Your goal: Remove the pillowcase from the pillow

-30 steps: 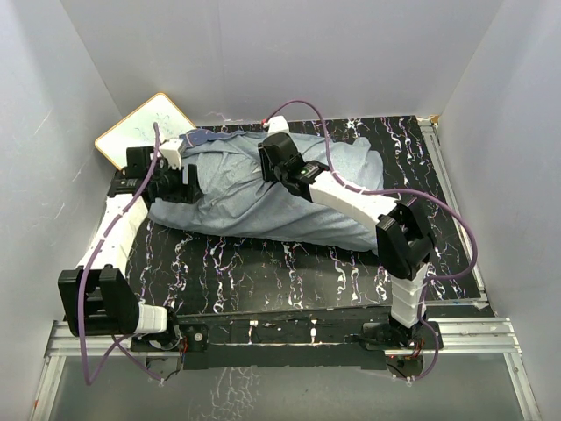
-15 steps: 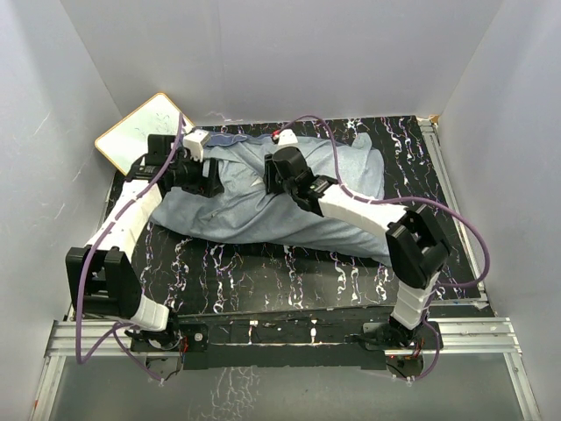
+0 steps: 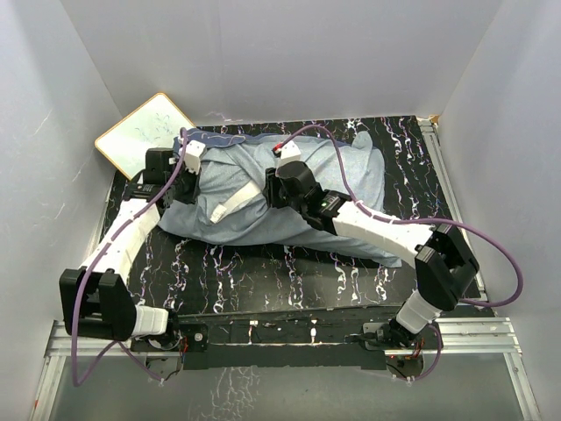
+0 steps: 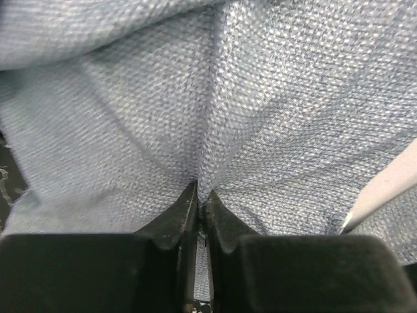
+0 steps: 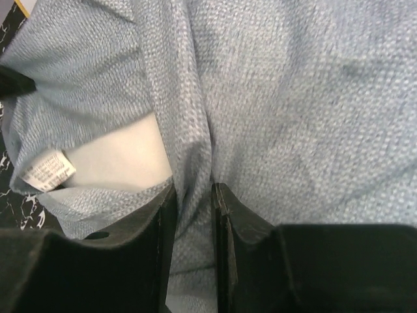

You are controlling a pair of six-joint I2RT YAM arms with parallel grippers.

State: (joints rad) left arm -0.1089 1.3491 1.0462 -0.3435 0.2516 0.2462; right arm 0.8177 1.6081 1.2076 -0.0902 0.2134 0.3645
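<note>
The pillowcase [image 3: 351, 171] lies grey-blue side out across the back of the table, with a dark navy edge at its far left end. A white strip of the pillow [image 3: 232, 203] shows through a gap in the cloth. My left gripper [image 3: 186, 186] sits at the case's left end, shut on a pinched fold of the cloth [image 4: 199, 194]. My right gripper [image 3: 275, 195] is on the middle of the case, its jaws part open around a thicker fold [image 5: 193, 195]. Just left of it the bare pillow [image 5: 117, 156] and its sewn label [image 5: 45, 171] show.
A white board with an orange edge [image 3: 145, 130] leans at the back left corner. The black marbled table [image 3: 289, 272] is boxed in by grey walls on three sides. The aluminium rail [image 3: 280, 329] with both arm bases runs along the near edge.
My left gripper has shut on a fold of the pillowcase at its left end. The right gripper has moved toward the near edge, and a white strip of pillow has come into sight.
</note>
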